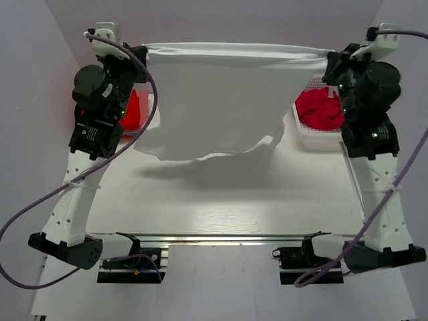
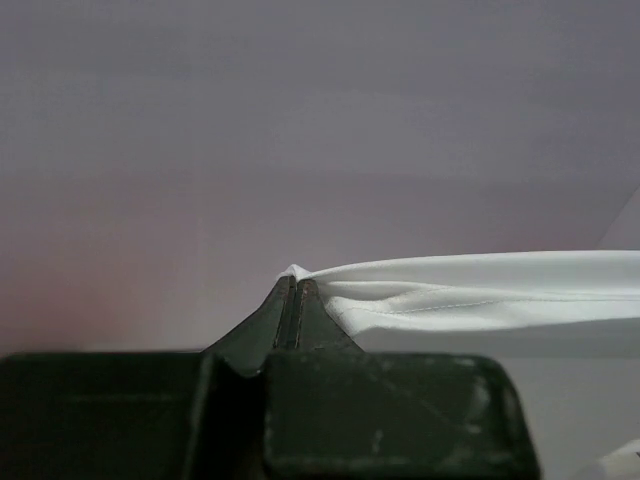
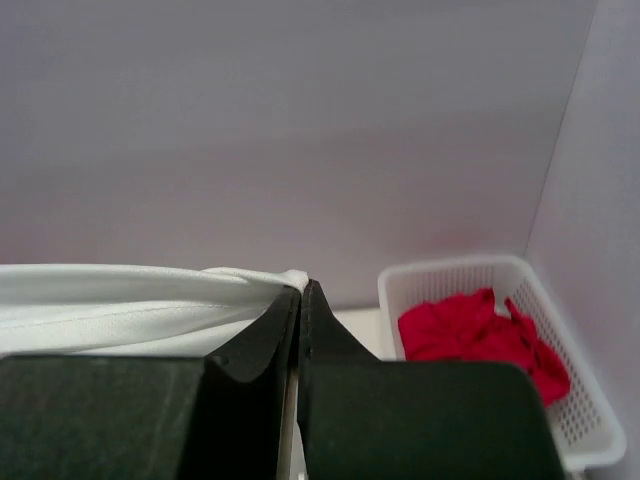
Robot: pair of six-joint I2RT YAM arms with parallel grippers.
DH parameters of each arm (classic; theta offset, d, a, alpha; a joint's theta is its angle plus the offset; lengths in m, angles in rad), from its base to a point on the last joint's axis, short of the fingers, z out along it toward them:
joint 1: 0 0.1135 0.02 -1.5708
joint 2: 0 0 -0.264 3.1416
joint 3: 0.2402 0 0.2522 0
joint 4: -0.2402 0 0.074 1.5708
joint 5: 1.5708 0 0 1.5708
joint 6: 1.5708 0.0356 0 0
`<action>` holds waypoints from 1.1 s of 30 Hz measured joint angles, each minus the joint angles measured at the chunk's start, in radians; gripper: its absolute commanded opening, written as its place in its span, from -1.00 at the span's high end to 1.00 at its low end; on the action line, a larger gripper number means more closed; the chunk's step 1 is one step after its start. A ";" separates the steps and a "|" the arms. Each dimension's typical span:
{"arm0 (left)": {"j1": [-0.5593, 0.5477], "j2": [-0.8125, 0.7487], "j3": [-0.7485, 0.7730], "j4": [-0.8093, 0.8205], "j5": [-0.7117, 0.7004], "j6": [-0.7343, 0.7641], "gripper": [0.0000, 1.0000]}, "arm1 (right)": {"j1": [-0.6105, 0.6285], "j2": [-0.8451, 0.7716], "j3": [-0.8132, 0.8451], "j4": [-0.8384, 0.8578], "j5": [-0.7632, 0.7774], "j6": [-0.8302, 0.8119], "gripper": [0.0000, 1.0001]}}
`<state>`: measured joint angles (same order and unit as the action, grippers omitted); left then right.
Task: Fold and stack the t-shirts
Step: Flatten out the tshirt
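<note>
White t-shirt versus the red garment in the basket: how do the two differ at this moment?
The white t-shirt hangs spread out like a sheet; the red garment lies crumpled in a heap.
The white t-shirt is pinched at its top corners by the left gripper and the right gripper; no gripper touches the red garment.
The white t-shirt is held up in the air; the red garment sits in the white basket.
Neither is folded yet.

I see the left arm (image 1: pixel 80 190) and right arm (image 1: pixel 382 194) built alike: white lower links dotted with small holes, black motor housings, black base joints. A purple cable (image 1: pixel 47 195) trails off each. Green lights (image 1: pixel 375 134) glow on the right. The fingers (image 2: pixel 262 322) are dark, scuffed wedges.
</note>
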<state>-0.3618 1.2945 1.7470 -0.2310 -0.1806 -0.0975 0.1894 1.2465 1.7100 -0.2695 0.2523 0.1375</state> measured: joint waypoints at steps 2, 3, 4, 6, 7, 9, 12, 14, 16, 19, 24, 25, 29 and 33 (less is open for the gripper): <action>0.000 -0.016 0.015 -0.003 0.000 0.016 1.00 | 0.000 -0.027 0.039 0.011 -0.025 -0.029 1.00; 0.000 -0.025 0.021 -0.003 0.000 0.025 1.00 | 0.000 -0.039 0.057 0.014 -0.040 -0.043 1.00; 0.000 -0.035 0.024 -0.004 0.000 0.032 1.00 | 0.000 -0.048 0.074 0.019 -0.055 -0.055 1.00; 0.000 -0.055 0.034 -0.008 -0.004 0.043 1.00 | 0.001 -0.063 0.115 0.026 -0.086 -0.074 1.00; 0.000 -0.068 0.038 -0.008 -0.005 0.048 1.00 | 0.001 -0.068 0.134 0.029 -0.101 -0.084 1.00; 0.000 -0.099 0.042 -0.010 -0.010 0.059 1.00 | 0.001 -0.080 0.168 0.035 -0.132 -0.106 1.00; -0.005 -0.150 0.062 -0.014 -0.009 0.068 1.00 | 0.001 -0.114 0.192 0.039 -0.175 -0.128 1.00; -0.008 -0.186 0.073 -0.013 -0.002 0.071 1.00 | 0.001 -0.142 0.194 0.041 -0.198 -0.138 1.00; -0.008 -0.226 0.080 -0.013 0.008 0.072 1.00 | 0.001 -0.171 0.195 0.042 -0.218 -0.146 1.00; -0.008 -0.274 0.087 -0.014 0.023 0.070 1.00 | 0.001 -0.211 0.191 0.048 -0.241 -0.150 1.00; -0.008 -0.335 0.086 -0.029 0.072 0.063 1.00 | 0.001 -0.279 0.167 0.056 -0.277 -0.156 1.00; -0.007 -0.346 0.085 -0.033 0.083 0.059 1.00 | 0.002 -0.294 0.156 0.058 -0.257 -0.156 1.00; -0.006 -0.407 0.060 -0.053 0.133 0.045 1.00 | 0.000 -0.352 0.116 0.053 -0.319 -0.153 1.00; -0.005 -0.502 0.000 -0.061 0.170 0.032 1.00 | 0.000 -0.427 0.059 0.047 -0.373 -0.145 1.00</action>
<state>-0.3664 0.7925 1.7466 -0.2924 -0.0105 -0.0658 0.1890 0.8196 1.7691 -0.2226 -0.1207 -0.0074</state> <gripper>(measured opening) 0.024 0.012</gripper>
